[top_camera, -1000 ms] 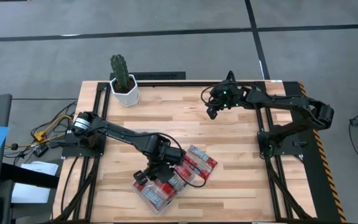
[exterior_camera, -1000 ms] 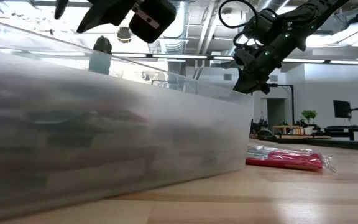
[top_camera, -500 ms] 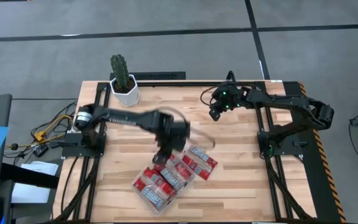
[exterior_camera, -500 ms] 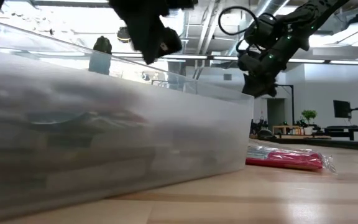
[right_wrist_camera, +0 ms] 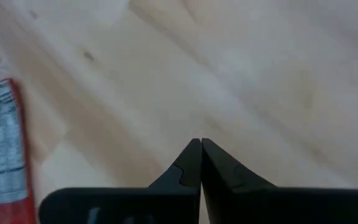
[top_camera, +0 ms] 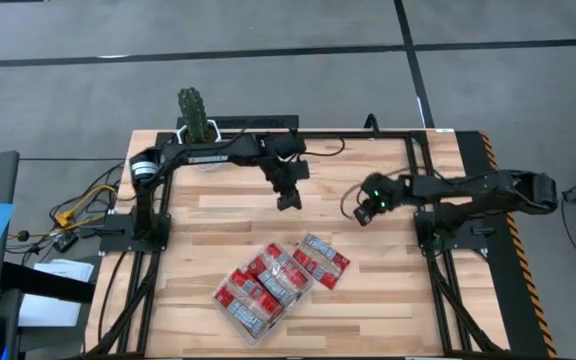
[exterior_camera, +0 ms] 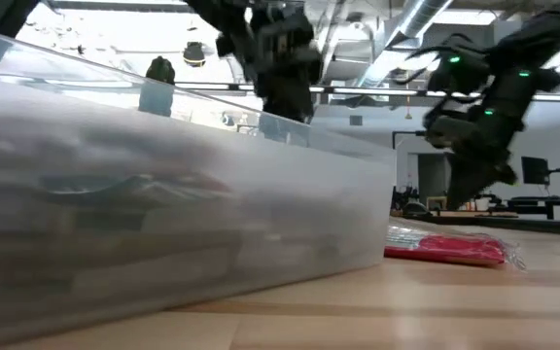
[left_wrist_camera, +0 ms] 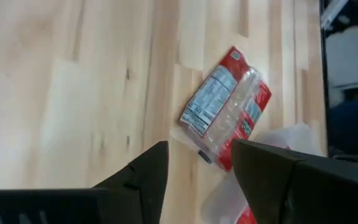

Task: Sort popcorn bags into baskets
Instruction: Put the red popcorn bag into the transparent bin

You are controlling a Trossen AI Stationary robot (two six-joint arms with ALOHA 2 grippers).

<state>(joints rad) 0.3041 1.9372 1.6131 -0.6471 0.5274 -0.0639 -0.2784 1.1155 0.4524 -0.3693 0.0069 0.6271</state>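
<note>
Several red popcorn bags (top_camera: 258, 292) lie in the clear plastic basket (exterior_camera: 163, 214) near the table's front edge. One more red bag (top_camera: 324, 262) lies flat on the wood just to the right of the basket; it also shows in the low view (exterior_camera: 450, 249) and the left wrist view (left_wrist_camera: 225, 115). My left gripper (top_camera: 288, 196) hangs open over the table's middle, farther back than that bag, holding nothing. My right gripper (top_camera: 366, 212) is shut and empty above bare wood at the right, near its arm's base.
A white pot with a cactus (top_camera: 199, 140) stands at the far left corner. Bare wood lies between the two grippers and along the table's right side. The basket's tall clear wall fills the left of the low view.
My left gripper has swung up from over the basket toward the table's far edge and middle, turning as it went. My right gripper has come from the far side toward the near edge and down, closer to its arm's base. The bags have kept still.
</note>
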